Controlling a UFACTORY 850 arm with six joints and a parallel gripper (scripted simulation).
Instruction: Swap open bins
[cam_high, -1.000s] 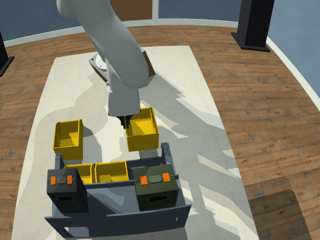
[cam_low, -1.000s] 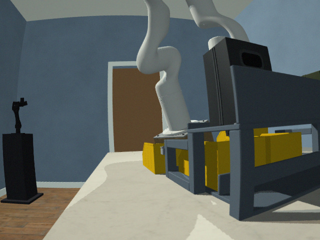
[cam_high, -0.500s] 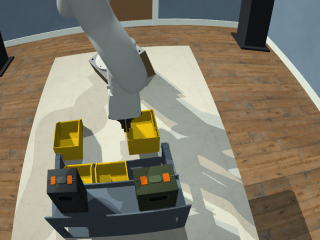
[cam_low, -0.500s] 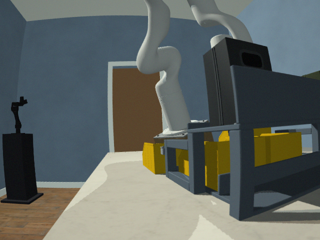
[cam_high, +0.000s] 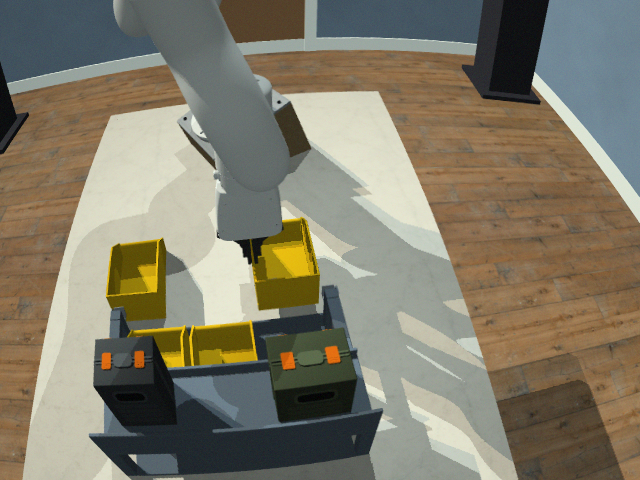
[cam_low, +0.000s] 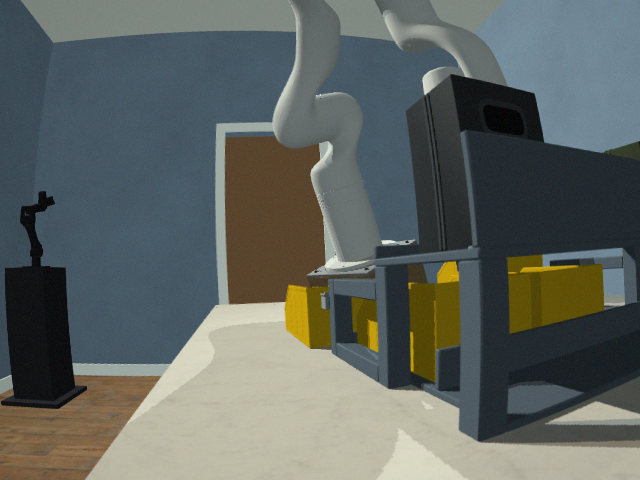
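My gripper (cam_high: 251, 254) points down and is shut on the left side wall of a yellow open bin (cam_high: 286, 266). It holds that bin just in front of the shelf's (cam_high: 232, 408) vacant right-hand place (cam_high: 297, 321), apparently lifted off the table. I cannot make out any contents in it. A second yellow bin (cam_high: 136, 279) stands on the table at the left, in front of the shelf; it also shows in the exterior view (cam_low: 307, 316). Two more yellow bins (cam_high: 157, 343) (cam_high: 223, 343) sit in the shelf's left and middle places. In the exterior view the gripper is hidden behind the shelf.
A black case (cam_high: 131, 379) and a green case (cam_high: 312, 372) stand on the shelf's top board. The robot base (cam_high: 206, 134) is at the table's far end. The shelf's right post (cam_high: 333, 307) stands close beside the held bin.
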